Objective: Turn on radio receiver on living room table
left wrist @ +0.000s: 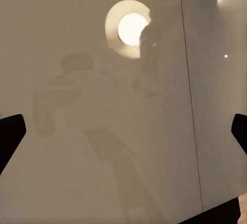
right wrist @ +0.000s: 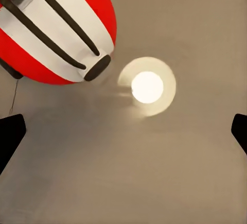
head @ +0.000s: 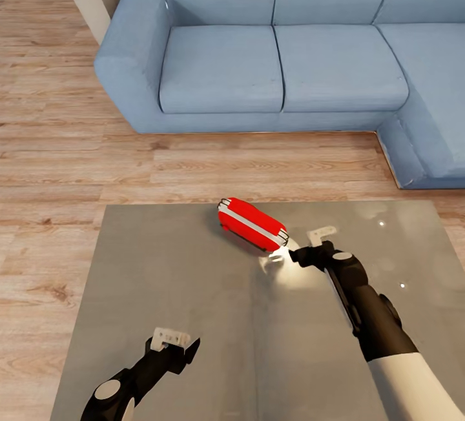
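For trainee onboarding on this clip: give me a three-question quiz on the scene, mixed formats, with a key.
1. True or false: the radio lies on the sofa.
2. Which gripper is nearer the radio? A) left B) right
3. Fill in: the bright disc in the right wrist view is a lamp's ____ in the table.

Key: 1 false, it is on the table; 2 B; 3 reflection.
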{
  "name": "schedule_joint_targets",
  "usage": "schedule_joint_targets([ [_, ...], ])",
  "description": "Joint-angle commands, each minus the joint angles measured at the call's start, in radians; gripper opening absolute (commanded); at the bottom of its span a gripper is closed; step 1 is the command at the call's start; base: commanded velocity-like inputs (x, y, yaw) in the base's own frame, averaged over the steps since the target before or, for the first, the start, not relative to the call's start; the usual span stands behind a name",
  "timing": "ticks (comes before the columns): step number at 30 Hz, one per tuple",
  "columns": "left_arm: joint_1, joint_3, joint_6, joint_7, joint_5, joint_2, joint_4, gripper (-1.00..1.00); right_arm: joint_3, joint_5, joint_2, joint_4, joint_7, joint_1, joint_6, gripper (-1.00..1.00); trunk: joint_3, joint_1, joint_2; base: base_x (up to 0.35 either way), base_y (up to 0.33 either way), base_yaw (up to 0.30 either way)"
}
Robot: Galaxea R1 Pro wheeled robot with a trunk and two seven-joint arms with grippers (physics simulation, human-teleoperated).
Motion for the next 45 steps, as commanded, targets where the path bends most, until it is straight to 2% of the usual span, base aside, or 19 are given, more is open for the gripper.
schedule_joint_targets([
  [1, 0.000, 0.000, 0.000, 0.000, 0.000, 0.000, 0.000, 1.00, 0.003, 0.002, 0.000, -0.002, 0.000, 0.000, 0.000, 1.00, 0.000, 0.000, 0.000, 0.000, 0.000, 0.000],
  [8, 0.000, 0.000, 0.000, 0.000, 0.001, -0.001, 0.000, 1.00, 0.015, 0.007, 0.002, -0.028, 0.001, 0.000, 0.009, 1.00, 0.000, 0.000, 0.000, 0.000, 0.000, 0.000],
  [11, -0.002, 0.006, 0.008, 0.007, 0.007, 0.014, -0.017, 1.00, 0.029, 0.004, 0.005, -0.011, 0.011, 0.005, 0.013, 1.00, 0.000, 0.000, 0.000, 0.000, 0.000, 0.000],
  [14, -0.002, 0.005, 0.008, 0.007, 0.007, 0.014, -0.034, 1.00, 0.029, 0.004, 0.005, 0.003, 0.011, 0.005, 0.013, 1.00, 0.000, 0.000, 0.000, 0.000, 0.000, 0.000],
  [22, -0.002, 0.011, -0.009, 0.002, 0.008, 0.013, -0.059, 1.00, 0.034, 0.009, -0.004, 0.048, 0.014, 0.050, 0.021, 1.00, 0.000, 0.000, 0.000, 0.000, 0.000, 0.000],
  [33, -0.002, 0.012, -0.009, 0.002, 0.008, 0.013, -0.058, 1.00, 0.037, 0.011, -0.007, 0.030, 0.014, 0.111, 0.023, 1.00, 0.000, 0.000, 0.000, 0.000, 0.000, 0.000],
  [45, -0.002, 0.012, -0.009, 0.004, 0.008, 0.013, -0.058, 1.00, 0.040, 0.021, -0.008, -0.038, 0.014, 0.111, 0.044, 1.00, 0.000, 0.000, 0.000, 0.000, 0.000, 0.000],
])
